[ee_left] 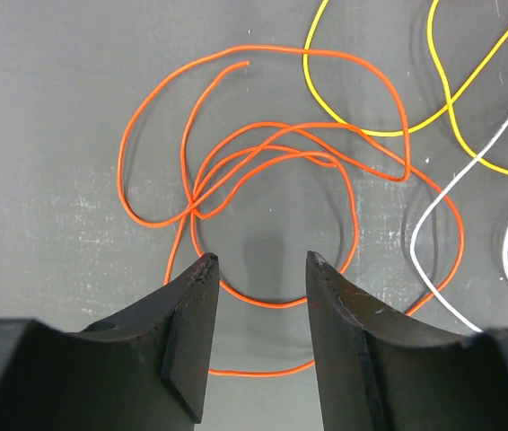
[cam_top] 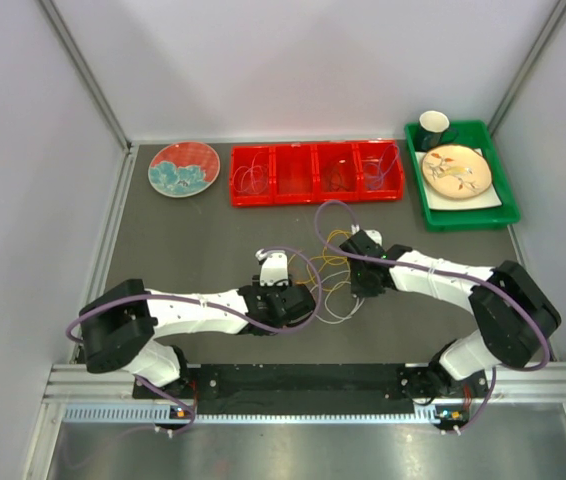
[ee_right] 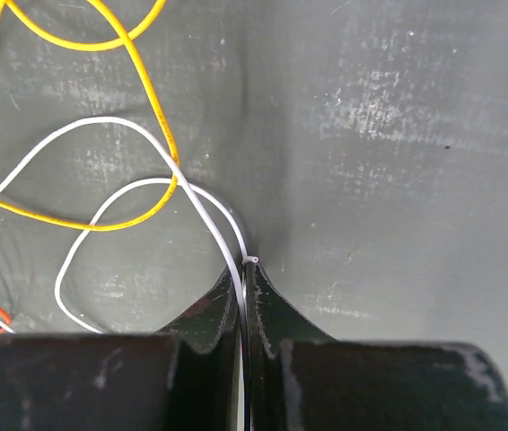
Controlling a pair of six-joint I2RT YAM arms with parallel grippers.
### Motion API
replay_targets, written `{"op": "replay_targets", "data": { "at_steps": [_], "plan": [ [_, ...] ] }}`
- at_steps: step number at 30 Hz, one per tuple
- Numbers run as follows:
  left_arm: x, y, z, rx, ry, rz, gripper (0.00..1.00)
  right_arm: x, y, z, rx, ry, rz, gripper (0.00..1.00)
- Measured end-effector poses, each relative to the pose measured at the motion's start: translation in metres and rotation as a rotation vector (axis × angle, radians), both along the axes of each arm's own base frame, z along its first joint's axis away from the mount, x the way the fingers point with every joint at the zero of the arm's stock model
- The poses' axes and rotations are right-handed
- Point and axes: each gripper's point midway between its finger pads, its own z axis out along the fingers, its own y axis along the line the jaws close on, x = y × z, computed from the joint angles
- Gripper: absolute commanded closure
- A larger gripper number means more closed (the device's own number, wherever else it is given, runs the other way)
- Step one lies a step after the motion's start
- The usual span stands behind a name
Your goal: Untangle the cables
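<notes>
A loose tangle of thin cables lies mid-table between the two arms. In the left wrist view an orange cable coils in several overlapping loops, with yellow and white cables to its right. My left gripper is open just above the orange loops, holding nothing; it also shows in the top view. My right gripper is shut on the white cable, pinched at the fingertips, with a yellow cable crossing it; in the top view it sits at the tangle's right.
A red divided tray at the back holds sorted cable coils. A patterned plate lies to its left. A green bin at back right holds a plate and a cup. Enclosure walls stand on both sides.
</notes>
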Motion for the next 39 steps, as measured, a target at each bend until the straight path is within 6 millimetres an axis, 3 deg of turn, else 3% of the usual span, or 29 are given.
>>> {"op": "replay_targets", "data": {
  "at_steps": [7, 10, 18, 25, 34, 39],
  "plan": [
    [0.001, -0.001, -0.001, 0.006, 0.002, 0.000, 0.52, -0.014, -0.004, 0.003, 0.000, 0.047, 0.013, 1.00],
    [0.001, -0.001, -0.002, 0.007, 0.002, 0.000, 0.52, -0.021, -0.009, 0.018, 0.008, 0.049, 0.018, 1.00],
    [0.001, -0.001, -0.001, 0.008, -0.002, 0.001, 0.52, -0.002, 0.010, 0.105, 0.144, -0.102, 0.038, 1.00],
    [0.001, -0.001, -0.001, 0.009, -0.004, 0.002, 0.52, 0.011, 0.019, 0.147, 0.172, -0.162, 0.058, 1.00],
    [0.003, 0.000, 0.002, 0.000, -0.018, 0.017, 0.55, 0.058, 0.044, 0.195, 0.170, -0.241, 0.078, 1.00],
    [0.006, 0.020, 0.025, -0.092, -0.096, 0.108, 0.54, 0.097, 0.051, 0.219, 0.166, -0.292, 0.063, 1.00]
  ]
}}
